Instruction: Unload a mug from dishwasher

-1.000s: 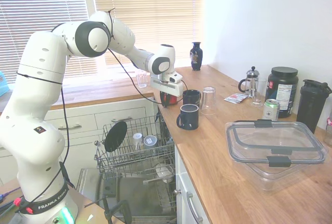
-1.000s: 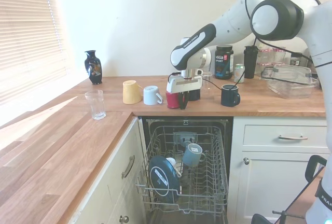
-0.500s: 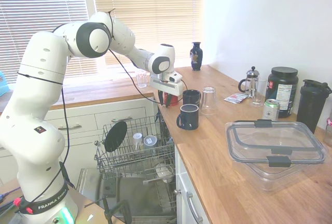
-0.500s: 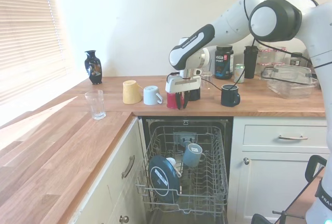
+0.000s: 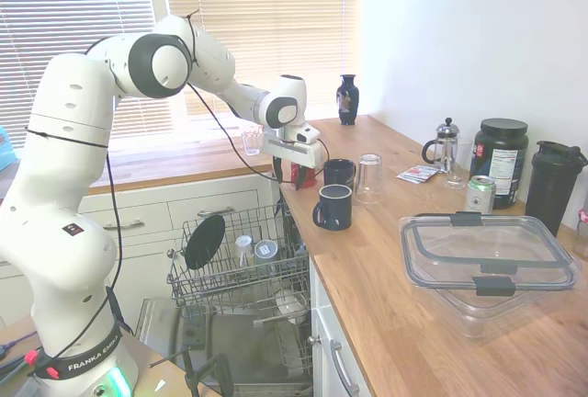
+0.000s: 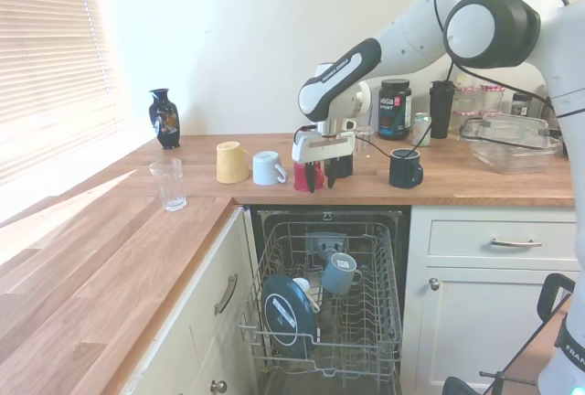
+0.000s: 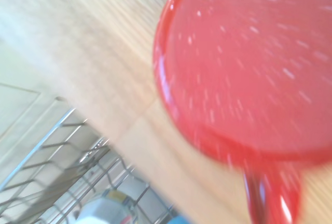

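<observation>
Supervisor: Status?

Operator: I read the red mug as placed on the counter above the dishwasher. Gripper straddles it; grip state indeterminate. Next: confirm release, retract upward.

Legible print was limited. The arm's base ring carried the white lettering "FRANKA EMIKA", cut off by the casing – only "FRANKA E" was fully visible. The black tub on the counter bore a label reading "VEGA" with "SPORT" beneath. Print on the green can and the small packet was too small to read.
</observation>
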`<state>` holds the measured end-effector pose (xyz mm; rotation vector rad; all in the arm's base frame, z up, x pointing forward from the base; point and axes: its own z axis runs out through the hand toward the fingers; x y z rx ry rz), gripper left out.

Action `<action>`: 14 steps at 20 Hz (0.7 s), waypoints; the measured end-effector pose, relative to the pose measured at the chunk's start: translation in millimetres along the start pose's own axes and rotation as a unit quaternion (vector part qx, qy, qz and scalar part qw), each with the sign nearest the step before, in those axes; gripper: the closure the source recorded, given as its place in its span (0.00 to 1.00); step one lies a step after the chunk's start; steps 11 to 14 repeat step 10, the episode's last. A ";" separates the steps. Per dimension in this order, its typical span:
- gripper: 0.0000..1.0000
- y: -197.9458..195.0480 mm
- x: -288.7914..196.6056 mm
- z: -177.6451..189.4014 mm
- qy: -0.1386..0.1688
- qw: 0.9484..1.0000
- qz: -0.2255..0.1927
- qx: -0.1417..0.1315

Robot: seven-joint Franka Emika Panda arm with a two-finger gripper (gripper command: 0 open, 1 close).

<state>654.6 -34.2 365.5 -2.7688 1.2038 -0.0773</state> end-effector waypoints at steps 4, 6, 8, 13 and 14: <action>0.00 9.1 -35.7 -51.5 0.017 1.000 -0.007 0.012; 0.00 14.9 -61.2 -63.0 0.023 1.000 -0.020 0.007; 0.00 22.2 -86.6 -57.8 0.035 0.999 -0.030 -0.007; 0.00 31.6 -109.2 -39.4 0.040 0.998 -0.035 -0.020; 0.00 31.6 -109.2 -39.4 0.040 0.998 -0.035 -0.020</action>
